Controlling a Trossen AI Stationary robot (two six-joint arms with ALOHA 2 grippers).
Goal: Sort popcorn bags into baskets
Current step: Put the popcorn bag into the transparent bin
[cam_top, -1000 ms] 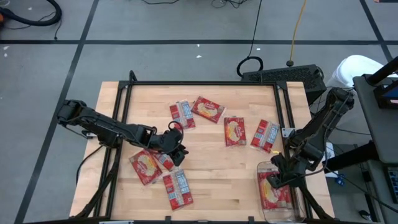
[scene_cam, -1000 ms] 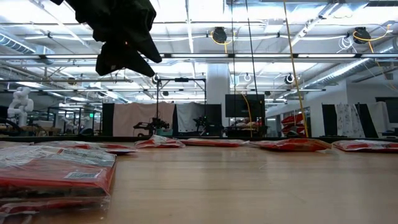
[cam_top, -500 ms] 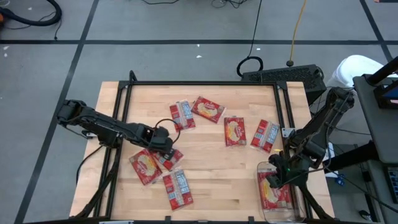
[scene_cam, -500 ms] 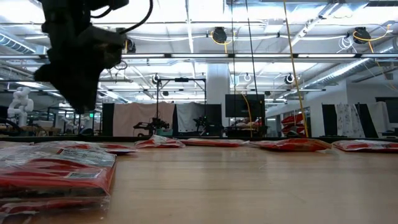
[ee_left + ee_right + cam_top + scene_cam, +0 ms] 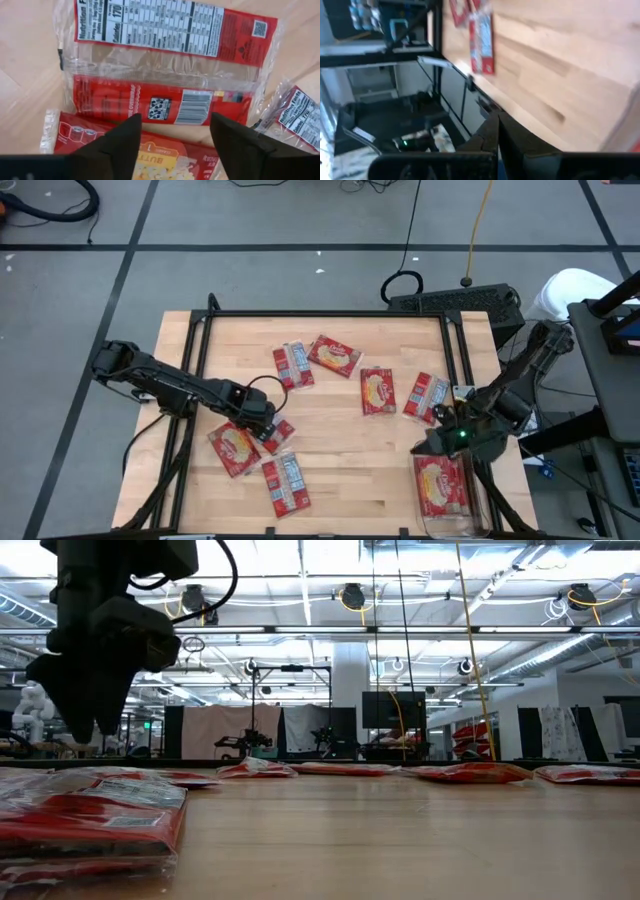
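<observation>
While my right gripper (image 5: 437, 446) rises shut away from the basket (image 5: 478, 525), I'm lowering the left gripper (image 5: 172, 131), wide open and empty, onto a popcorn bag (image 5: 160, 102) to pinch.

— What is seen under the things?

— A wooden table (image 5: 330, 470) with a black frame is seen from above.

— What is laid on it?

— Four popcorn bags are spread across the far half: one (image 5: 292, 364), one (image 5: 335, 355), one (image 5: 378, 391) and one (image 5: 428, 398). Three more are gathered near the left front: one (image 5: 233, 448), one (image 5: 285, 483) and one (image 5: 275, 434), the last lying partly over the first. A clear bin (image 5: 449, 522) is placed at the right front corner, and a bag (image 5: 440, 488) is held in it.
</observation>
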